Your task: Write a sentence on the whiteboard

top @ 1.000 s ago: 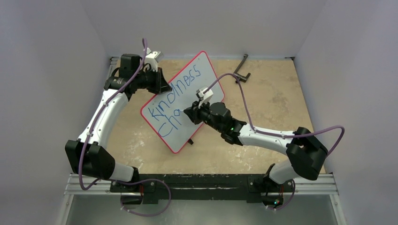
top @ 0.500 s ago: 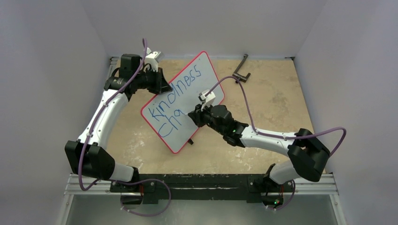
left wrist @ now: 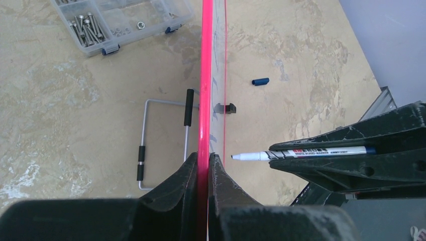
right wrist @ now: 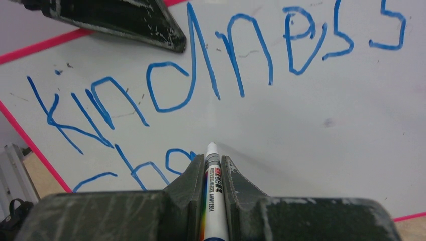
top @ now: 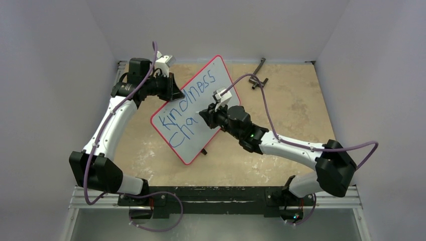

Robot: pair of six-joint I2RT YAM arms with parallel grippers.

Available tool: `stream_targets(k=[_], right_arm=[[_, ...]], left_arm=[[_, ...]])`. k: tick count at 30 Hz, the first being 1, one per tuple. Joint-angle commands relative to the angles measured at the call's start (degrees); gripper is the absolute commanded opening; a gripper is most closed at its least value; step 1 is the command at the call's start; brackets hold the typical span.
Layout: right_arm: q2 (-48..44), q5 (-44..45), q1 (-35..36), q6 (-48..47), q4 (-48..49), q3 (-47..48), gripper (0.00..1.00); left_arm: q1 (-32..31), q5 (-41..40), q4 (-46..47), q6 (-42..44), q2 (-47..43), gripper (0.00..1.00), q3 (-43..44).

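Two lines of the sentence (right wrist: 201,85) are begun: "kindness" complete, "cha" partial. Whiteboard (top: 193,145) stands tilted on edge, left of centre on the table (top: 291,100), its far-left rim pinched in the left gripper (left wrist: 206,160). Right gripper (right wrist: 213,161) is clamped on the marker (left wrist: 311,152); the tip appears just clear of the surface. Recommend light, square contact right of "cha", with matching letter height.

The whiteboard (right wrist: 326,150) bears the sentence (right wrist: 201,85) in blue handwriting: "kindness" slants across the upper half of the right wrist view. Below it, at lower left, stand the letters "cha", which also read in the top view. The marker (left wrist: 311,151), centre right of the left wrist view, has small print on its white barrel that seems to say "WHITE BOARD MARKER".
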Motion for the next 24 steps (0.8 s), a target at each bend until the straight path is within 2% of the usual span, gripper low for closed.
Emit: stream_targets(k=[1,13,24], right_arm=[[0.8,1.7,-0.3,-2.0,0.9,4.7,0.0],[4.5,2.2,-0.4,-2.6,0.6,7.5,0.0],[5.6,1.9,-0.4,-1.9,1.4,5.1,0.0]], left_arm=[[-0.7,-1.1,-2.0,1.6,-1.3,0.0,-0.3],[-0.7,-0.8,-2.0,1.4,-1.2,0.0,-0.1],[-0.7,-0.8,-1.9,1.4,-1.2,0.0,-0.1]])
